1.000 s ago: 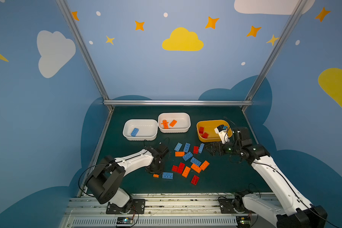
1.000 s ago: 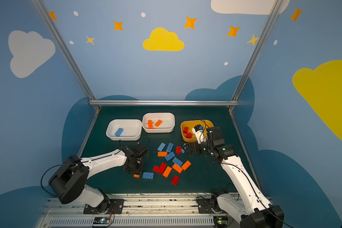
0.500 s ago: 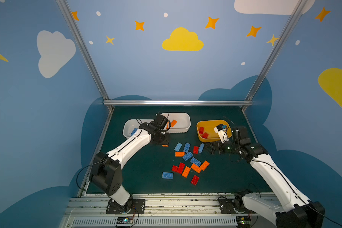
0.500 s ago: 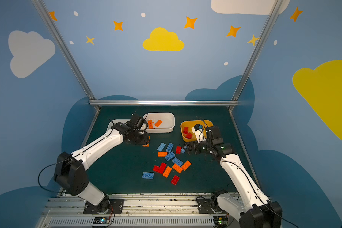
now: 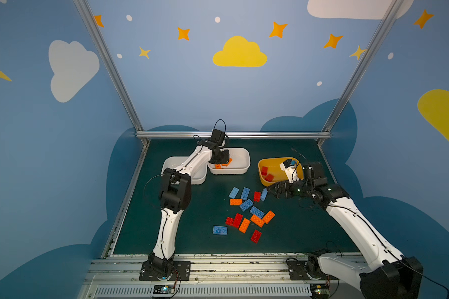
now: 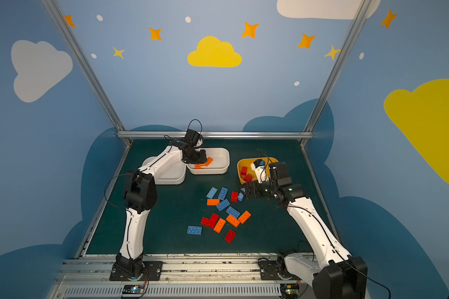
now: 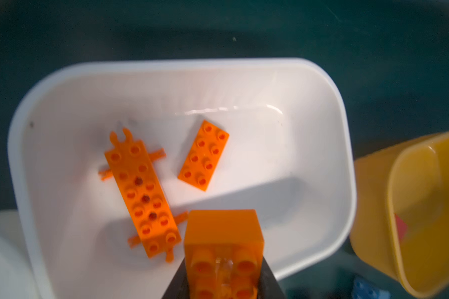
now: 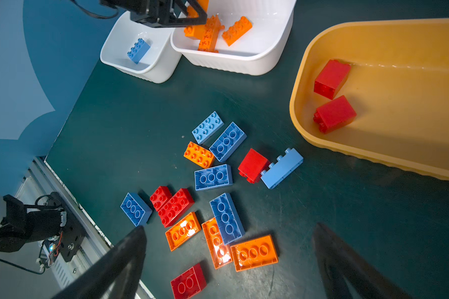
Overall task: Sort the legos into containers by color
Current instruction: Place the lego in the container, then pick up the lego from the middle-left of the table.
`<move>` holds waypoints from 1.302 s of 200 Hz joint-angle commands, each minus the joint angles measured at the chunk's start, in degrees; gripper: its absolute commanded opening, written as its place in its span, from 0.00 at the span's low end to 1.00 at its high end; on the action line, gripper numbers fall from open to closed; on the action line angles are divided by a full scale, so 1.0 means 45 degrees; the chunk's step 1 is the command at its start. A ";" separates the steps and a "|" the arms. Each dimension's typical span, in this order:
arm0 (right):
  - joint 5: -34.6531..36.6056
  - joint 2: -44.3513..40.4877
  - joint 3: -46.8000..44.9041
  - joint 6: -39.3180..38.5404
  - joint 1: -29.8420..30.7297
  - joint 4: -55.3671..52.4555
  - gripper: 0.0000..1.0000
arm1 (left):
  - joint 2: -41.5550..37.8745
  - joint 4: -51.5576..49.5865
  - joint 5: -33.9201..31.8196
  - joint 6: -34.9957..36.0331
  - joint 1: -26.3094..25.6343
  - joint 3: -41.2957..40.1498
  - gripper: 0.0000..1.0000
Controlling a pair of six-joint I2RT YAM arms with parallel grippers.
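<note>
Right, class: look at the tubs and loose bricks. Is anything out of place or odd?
No brick sits in a wrong tub: a blue plastic brick in one white plastic tub, orange bricks in the other white tub, red bricks in the yellow plastic tub. A loose light blue brick lies on its side against a red brick.

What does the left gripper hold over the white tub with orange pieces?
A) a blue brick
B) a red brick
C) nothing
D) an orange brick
D: in the left wrist view the left gripper is shut on an orange brick above the white tub.
</note>
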 commanded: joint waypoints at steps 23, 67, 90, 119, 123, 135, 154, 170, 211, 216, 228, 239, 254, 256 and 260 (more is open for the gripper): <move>-0.0018 -0.0197 0.0083 0.0160 -0.0068 0.0005 0.98 | 0.2399 -0.1619 -0.1032 0.0622 0.0193 0.3429 0.36; -0.0047 -0.0414 0.0062 0.0167 -0.0078 -0.0172 0.98 | 0.2795 -0.2677 -0.0246 0.1028 0.0221 0.4794 0.65; -0.0207 -0.0493 0.0101 0.0199 -0.0070 -0.0207 0.98 | 0.1745 -0.2965 0.0084 0.1297 0.0092 0.3980 0.74; -0.0344 -0.0602 0.0140 0.0105 -0.0010 -0.0290 0.98 | -0.0759 -0.2209 0.0896 0.1828 -0.0258 0.0759 0.75; -0.0364 -0.0616 0.0140 0.0081 -0.0011 -0.0308 0.98 | -0.1122 -0.2145 0.0903 0.1945 -0.0349 0.0276 0.75; -0.0419 -0.0645 0.0140 0.0044 0.0007 -0.0349 0.98 | -0.2182 -0.2007 0.1242 0.2285 -0.0566 -0.1109 0.76; -0.0494 -0.0641 0.0160 -0.0044 0.0033 -0.0424 0.98 | -0.4079 -0.1207 0.2392 0.3072 -0.0833 -0.3706 0.77; -0.0540 -0.0668 0.0160 -0.0092 0.0051 -0.0426 0.98 | -0.5594 -0.0921 0.3391 0.4325 -0.1178 -0.5710 0.77; -0.0680 -0.0651 0.0063 -0.0122 0.0101 -0.0289 0.98 | -0.8831 -0.1371 0.4500 0.7432 -0.1864 -0.9762 0.80; -0.0679 -0.0654 0.0043 -0.0123 0.0106 -0.0300 0.98 | -0.9090 -0.1579 0.4631 0.7710 -0.1915 -1.0047 0.80; -0.0679 -0.0650 0.0005 -0.0166 0.0106 -0.0264 0.98 | -0.9723 -0.1982 0.4627 0.8417 -0.2194 -1.0738 0.79; -0.0679 -0.0681 -0.0033 -0.0158 0.0101 -0.0270 0.98 | -1.0293 -0.2233 0.4416 0.9000 -0.2591 -1.1378 0.80; -0.0647 -0.0704 -0.0102 -0.0178 0.0106 -0.0271 0.98 | -1.1016 -0.2238 0.4344 0.9526 -0.2897 -1.2260 0.79; -0.0657 -0.0702 -0.0111 -0.0185 0.0106 -0.0256 0.98 | -1.1091 -0.2231 0.4317 0.9581 -0.2936 -1.2375 0.79; -0.0659 -0.0708 -0.0130 -0.0174 0.0106 -0.0250 0.98 | -1.1220 -0.2195 0.4233 0.9661 -0.3003 -1.2581 0.79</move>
